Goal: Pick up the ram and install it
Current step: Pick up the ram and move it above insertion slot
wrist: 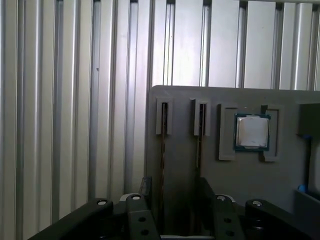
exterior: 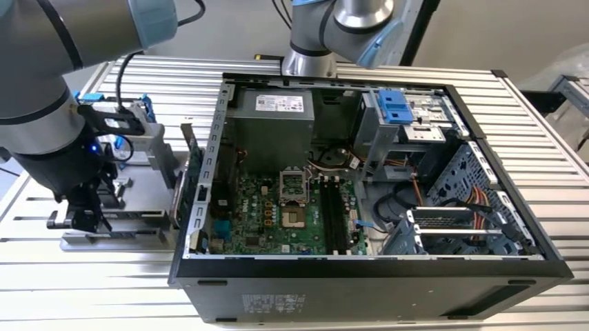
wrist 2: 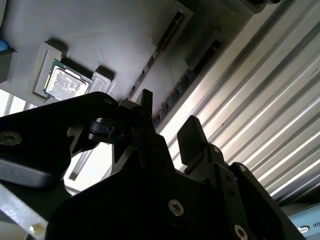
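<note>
Claw spread, flanking ram edge

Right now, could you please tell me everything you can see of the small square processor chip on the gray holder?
The processor chip is a small square with a dull silver metal face and a thin green board rim. It lies flat, silver face up, in a shallow seat of the gray holder, between raised gray brackets. In the first wrist view it is whole and uncovered, in the second the gripper hides its lower edge, and only the holder touches it. It sits beside the holder's two narrow slots.
</note>
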{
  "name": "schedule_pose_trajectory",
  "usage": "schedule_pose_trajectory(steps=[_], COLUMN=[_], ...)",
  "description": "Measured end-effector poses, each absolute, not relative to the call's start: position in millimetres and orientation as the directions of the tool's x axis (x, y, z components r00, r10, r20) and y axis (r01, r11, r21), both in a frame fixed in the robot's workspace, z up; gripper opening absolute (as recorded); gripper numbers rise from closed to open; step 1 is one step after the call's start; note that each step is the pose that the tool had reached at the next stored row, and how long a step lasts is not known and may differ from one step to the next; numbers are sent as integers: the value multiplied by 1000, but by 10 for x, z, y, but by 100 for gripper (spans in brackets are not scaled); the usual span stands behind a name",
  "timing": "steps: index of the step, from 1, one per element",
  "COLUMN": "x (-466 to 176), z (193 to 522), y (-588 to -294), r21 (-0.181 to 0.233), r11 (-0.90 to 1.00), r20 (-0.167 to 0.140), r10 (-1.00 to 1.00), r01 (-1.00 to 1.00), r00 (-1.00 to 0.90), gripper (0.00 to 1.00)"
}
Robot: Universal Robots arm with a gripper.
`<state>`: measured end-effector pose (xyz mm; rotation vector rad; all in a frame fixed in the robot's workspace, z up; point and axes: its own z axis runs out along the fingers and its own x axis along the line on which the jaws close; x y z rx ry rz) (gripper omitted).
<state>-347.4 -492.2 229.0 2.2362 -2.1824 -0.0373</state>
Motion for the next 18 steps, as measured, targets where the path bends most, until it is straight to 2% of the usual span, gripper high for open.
schedule_pose_trajectory(steps=[18], x=[-3473], z=[2128], y=[-4940], r21=[30], r11=[-24], r20=[-5], r10=[-1000], r01=[-999], r00=[24], gripper=[100])
